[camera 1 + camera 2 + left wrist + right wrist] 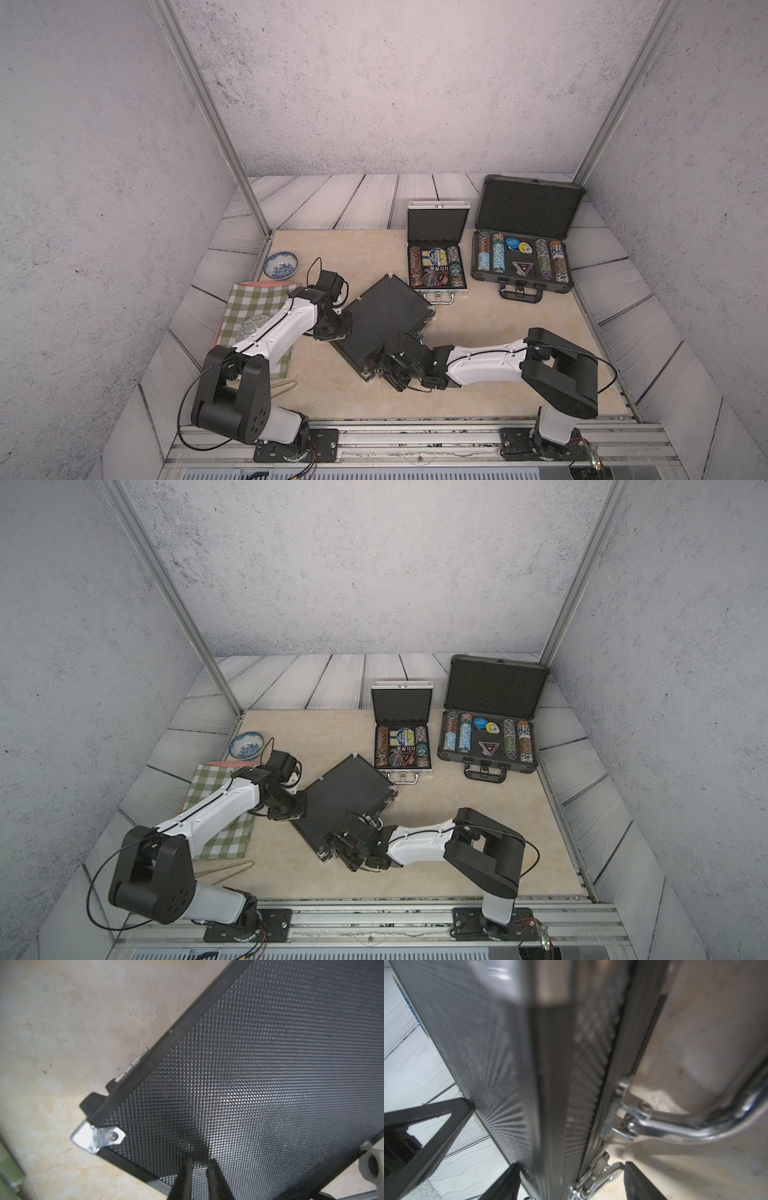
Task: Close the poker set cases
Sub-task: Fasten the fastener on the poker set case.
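The black flat case [386, 316] [345, 796] lies askew mid-table with its lid down but slightly ajar. In the right wrist view its dimpled side panel shows between metal edge trims. My left gripper [338, 328] [200, 1159] has its tips on the dimpled lid [270, 1064] near the hinge side, nearly together, holding nothing. My right gripper [388, 361] [573, 1167] straddles the handle edge, one finger on the lid, one past the chrome handle [695, 1132]. Behind, the silver case [438, 224] and the larger dark-grey case [528, 208] stand open, full of chips.
A blue-and-white bowl [281, 264] sits at the far left. A green checked cloth [253, 307] with a plate [251, 326] lies under my left arm. Wooden tongs [284, 384] lie near the front. Enclosure walls surround the table.
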You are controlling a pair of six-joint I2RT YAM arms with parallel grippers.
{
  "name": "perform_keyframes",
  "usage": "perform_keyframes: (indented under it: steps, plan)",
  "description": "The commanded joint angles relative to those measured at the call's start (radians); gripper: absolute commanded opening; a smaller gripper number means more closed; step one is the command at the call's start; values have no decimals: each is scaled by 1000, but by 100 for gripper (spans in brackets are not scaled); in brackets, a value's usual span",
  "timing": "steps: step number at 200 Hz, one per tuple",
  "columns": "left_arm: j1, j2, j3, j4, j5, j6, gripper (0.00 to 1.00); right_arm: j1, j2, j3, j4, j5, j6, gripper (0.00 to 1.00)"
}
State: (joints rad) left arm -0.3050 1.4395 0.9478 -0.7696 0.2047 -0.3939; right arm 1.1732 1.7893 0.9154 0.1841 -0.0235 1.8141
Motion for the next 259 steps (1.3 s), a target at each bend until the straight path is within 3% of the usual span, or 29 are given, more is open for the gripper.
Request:
perform_keyframes:
  steps: [1,51,75,116,137,154,177,191,237,259]
  plan:
    - [-5,23,-40,-40,18,-5,18,-13,111,-9,10,-31,27,75]
    - [-5,11,-39,-43,8,-8,18,-17,103,-19,6,-43,16,80]
    - [0,-6,9,-57,-54,-23,27,-24,58,2,-43,-62,-74,85]
    - [18,5,174,-83,-232,-10,51,-29,-10,36,-115,-75,-214,87]
    - [53,51,215,-64,-227,18,58,-29,-41,37,-128,-67,-231,87]
    - [85,106,243,-49,-241,46,57,-29,-55,43,-127,-63,-240,87]
    - [152,186,291,-45,-156,57,40,-23,-64,57,-131,-61,-264,82]
    - [166,225,324,-43,-113,81,37,-20,-65,63,-131,-62,-281,80]
    - [191,323,381,-55,36,182,51,-12,-64,72,-133,-67,-300,80]
    - [193,369,372,-46,67,198,52,-9,-62,91,-138,-65,-296,80]
